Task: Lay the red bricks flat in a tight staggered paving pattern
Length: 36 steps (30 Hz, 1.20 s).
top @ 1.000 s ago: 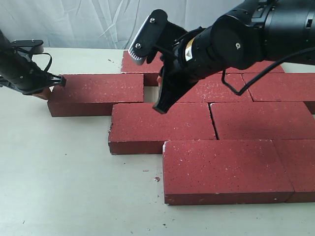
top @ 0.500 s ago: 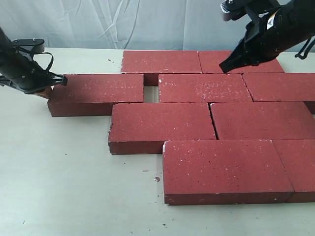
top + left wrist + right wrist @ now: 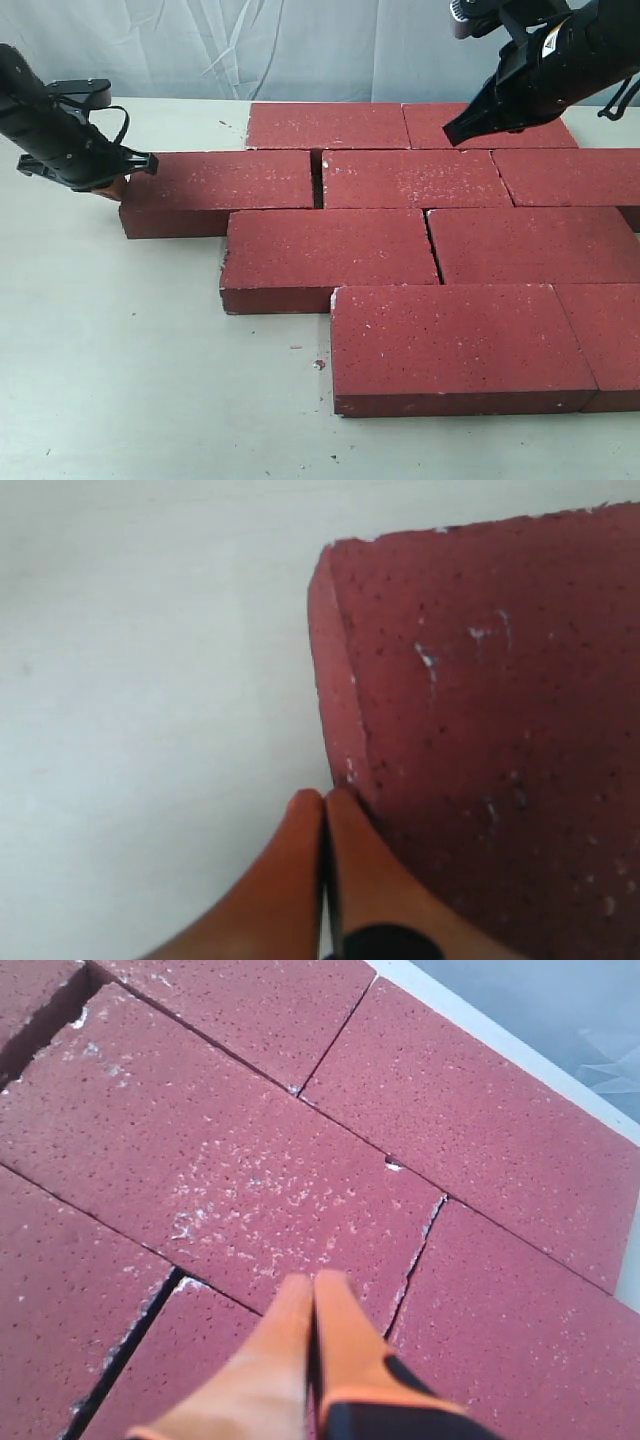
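**Four staggered courses of brick, both grippers closed and empty**

Nine red bricks (image 3: 415, 178) lie flat on a pale table (image 3: 120, 360) in four courses, each offset sideways from the course behind it. The rear course holds two bricks, the second three, the third two and the front two. The bricks at the right end of the second, third and front courses are cut off by the right edge of the exterior view. Most seams are thin dark lines, and the one between the two third-course bricks is slightly wider. White speckles and chipped pale edges mark the upper faces.

The end brick (image 3: 220, 180) is the leftmost of the second course. Its right end sits just beside its neighbour, with only a narrow seam between them. Its left end projects past the third course in front of it.

The left gripper (image 3: 112, 186) is at this projecting end. In the left wrist view its orange fingers (image 3: 280, 880) are pressed together with nothing between them. Their tips meet the end face of the brick (image 3: 480, 730) near a lower corner.

The right gripper (image 3: 455, 130) is over the rear course, near the seam between its two bricks. In the right wrist view its fingers (image 3: 260, 1380) are likewise pressed together and hold nothing, and it appears to hang clear of the brick tops. A creased white backdrop (image 3: 200, 45) stands behind the table
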Each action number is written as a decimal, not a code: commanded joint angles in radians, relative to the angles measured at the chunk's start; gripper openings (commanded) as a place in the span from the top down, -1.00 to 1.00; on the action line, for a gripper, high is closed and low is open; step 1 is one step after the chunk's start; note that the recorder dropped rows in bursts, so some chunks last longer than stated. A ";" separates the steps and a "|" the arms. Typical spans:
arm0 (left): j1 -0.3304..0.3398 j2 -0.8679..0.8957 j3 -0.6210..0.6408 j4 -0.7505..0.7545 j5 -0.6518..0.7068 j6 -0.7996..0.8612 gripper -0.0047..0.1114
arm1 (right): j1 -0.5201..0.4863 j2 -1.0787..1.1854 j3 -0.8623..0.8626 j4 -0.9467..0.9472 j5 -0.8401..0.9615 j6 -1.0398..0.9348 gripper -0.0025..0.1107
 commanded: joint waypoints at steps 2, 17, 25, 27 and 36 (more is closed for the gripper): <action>-0.037 -0.007 0.001 -0.011 -0.012 0.000 0.92 | -0.005 -0.001 0.006 0.016 -0.018 0.003 0.97; -0.061 -0.007 0.001 0.032 -0.026 0.002 0.92 | -0.003 -0.001 0.006 0.020 -0.022 0.003 0.97; -0.053 -0.007 0.001 0.140 -0.042 0.004 0.92 | -0.002 -0.001 0.006 0.042 -0.034 0.005 0.97; -0.053 -0.007 0.001 0.177 -0.057 0.004 0.92 | -0.002 -0.001 0.006 0.042 -0.034 0.005 0.97; 0.018 -0.049 -0.020 0.360 0.047 -0.019 0.92 | -0.002 -0.001 0.006 0.110 -0.088 0.005 0.97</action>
